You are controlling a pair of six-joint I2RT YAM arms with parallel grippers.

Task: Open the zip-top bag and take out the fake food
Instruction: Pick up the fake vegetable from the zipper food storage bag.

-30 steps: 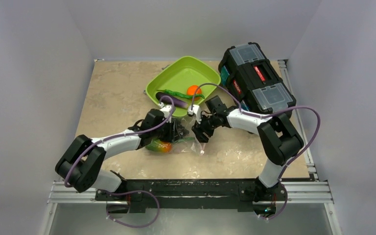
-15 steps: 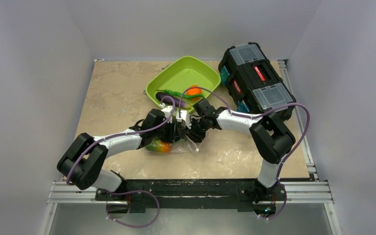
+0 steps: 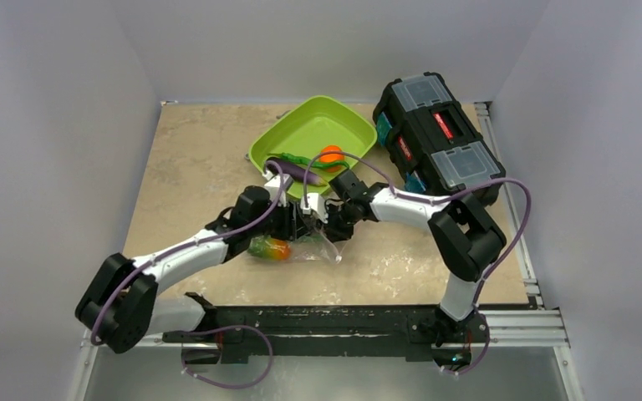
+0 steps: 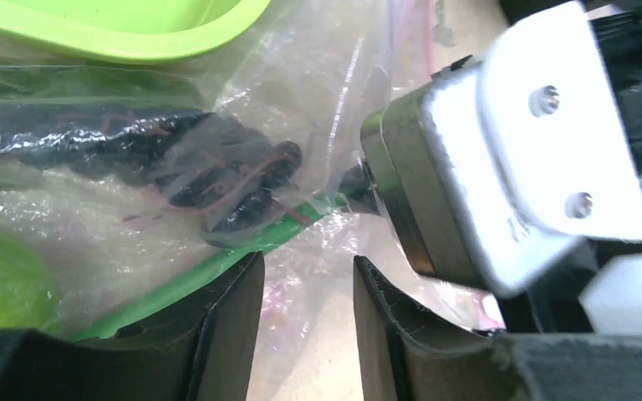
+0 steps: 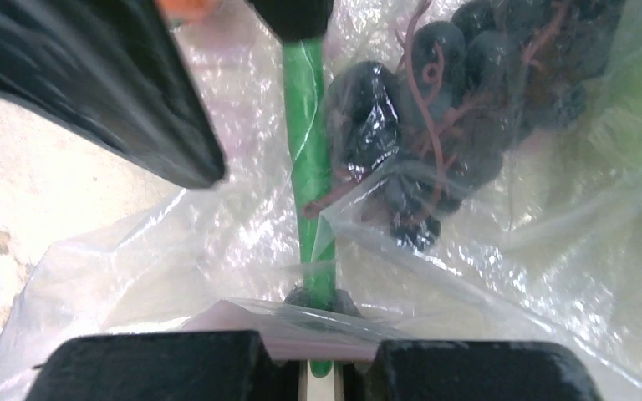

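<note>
Now, right pincer (image 5: 318,372): clamped on bag's edge beside tray (image 4: 117,25); left pincer (image 4: 308,292): narrowly open. I'd draw bag open slowly.

The beige table (image 3: 192,167) carries a green tray (image 3: 301,125), a black toolbox (image 3: 435,138) and the zip-top bag (image 3: 313,248)

You have two arms here, the left arm (image 3: 188,251) and the right arm (image 3: 418,205), so two pincers: one left pincer (image 4: 308,284), one right pincer (image 5: 319,372). On the one counter (image 3: 192,167) count one lime-green square plastic tray (image 3: 313,129), one black hard-shell toolbox (image 3: 437,138) and one clear, crinkly plastic zip-top bag (image 3: 318,249). The tray holds three glossy plastic pieces: one purple eggplant (image 3: 297,171), one orange (image 3: 330,154), one green pod (image 3: 301,159). Through the bag you can count one bunch of dark grapes (image 5: 443,109), one green stalk (image 5: 305,125), one green rounded piece (image 3: 261,246) and one orange-red piece (image 3: 281,250).
</note>
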